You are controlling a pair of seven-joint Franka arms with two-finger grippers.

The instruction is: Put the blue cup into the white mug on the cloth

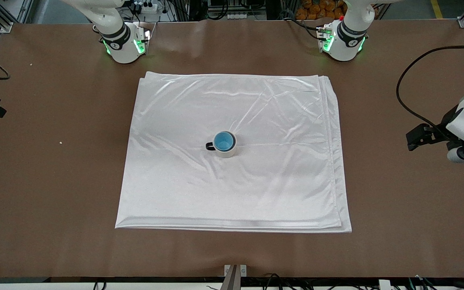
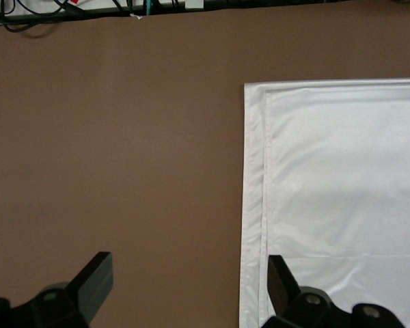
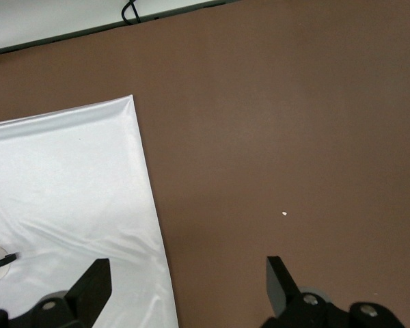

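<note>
Looks like this one's basically wrapped up. The blue cup (image 1: 223, 141) is already sitting down inside the white mug (image 1: 226, 151), nested upright with just the bright blue interior showing over the cream rim. The mug's dark handle sticks out at about 9 o'clock in the front view. The pair sits near the middle of the cloth (image 1: 280, 181), which is spread flat on the brown table (image 1: 54, 181) with a few light creases and its folded layers showing along the edges.

As far as I can judge, nothing's left to do with the cup. Both arms are off to their own ends of the table, the right one just waiting and the left one still moving.

Left gripper (image 2: 190, 287): claw spread wide, holding nothing, hanging over the edge of the cloth at the left arm's end, one finger over bare table and the other over fabric. Right gripper (image 3: 188, 287): also wide and empty, over the cloth's edge at the right arm's end. In the right wrist view you can just catch a sliver of the mug's rim and handle at the frame edge.

Brands or writing: none I can read. Mug, cup and cloth all look plain. There's a tiny white speck (image 3: 284, 214) on the table.
</note>
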